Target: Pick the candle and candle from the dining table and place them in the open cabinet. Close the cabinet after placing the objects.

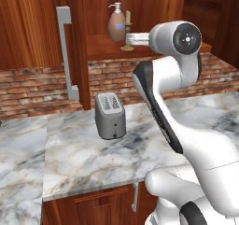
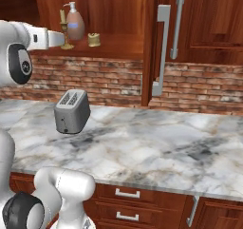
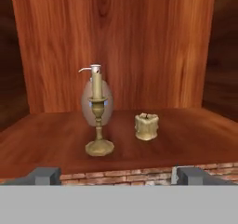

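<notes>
Brass candlestick candle (image 3: 98,125) and tan candle (image 3: 147,126) both standing on the cabinet (image 3: 116,46) shelf.
Hand view, left to right: brass one in front of a soap dispenser (image 3: 88,102), tan one just right of it, apart. Gripper (image 3: 116,175) jaws spread wide, empty, at the shelf edge. Toaster (image 1: 110,115) on marble counter (image 1: 84,158) below.

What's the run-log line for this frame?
pincer: open, empty, at shelf edge | brass candlestick: upright on cabinet shelf | tan candle: on shelf beside it | cabinet door: open
</notes>
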Tool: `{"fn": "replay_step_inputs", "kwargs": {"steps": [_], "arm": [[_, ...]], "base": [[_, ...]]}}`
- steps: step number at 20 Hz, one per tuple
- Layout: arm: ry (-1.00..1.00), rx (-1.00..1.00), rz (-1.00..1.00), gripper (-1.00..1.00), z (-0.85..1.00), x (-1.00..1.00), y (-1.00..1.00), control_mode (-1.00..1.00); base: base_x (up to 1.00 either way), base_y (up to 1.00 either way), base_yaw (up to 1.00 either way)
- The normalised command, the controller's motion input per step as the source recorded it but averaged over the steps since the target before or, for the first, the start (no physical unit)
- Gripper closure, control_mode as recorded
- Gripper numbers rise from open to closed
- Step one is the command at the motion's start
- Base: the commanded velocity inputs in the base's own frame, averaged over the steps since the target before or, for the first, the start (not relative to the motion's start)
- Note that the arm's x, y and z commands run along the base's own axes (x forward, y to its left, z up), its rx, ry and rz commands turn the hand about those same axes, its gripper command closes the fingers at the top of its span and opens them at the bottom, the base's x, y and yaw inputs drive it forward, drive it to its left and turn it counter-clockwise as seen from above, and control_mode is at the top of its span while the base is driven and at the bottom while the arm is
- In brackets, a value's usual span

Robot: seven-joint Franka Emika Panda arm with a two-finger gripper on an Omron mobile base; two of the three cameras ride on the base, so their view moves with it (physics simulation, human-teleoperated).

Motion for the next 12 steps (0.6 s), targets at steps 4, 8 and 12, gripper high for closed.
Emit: {"fn": "replay_step_inputs", "kwargs": {"steps": [4,8,12], "arm": [[-0.01,0.01,-0.13,-1.0,-0.03,-1.0,-0.1,-1.0],[0.0,0.0,-0.1,-1.0,-0.17,-1.0,0.0,-1.0],[0.0,0.02,-0.11,-1.0,-0.14,-1.0,-0.04,-1.0]], "base": [[0.0,0.0,0.0],[0.0,0.0,0.0],[0.0,0.0,0.0]]}}
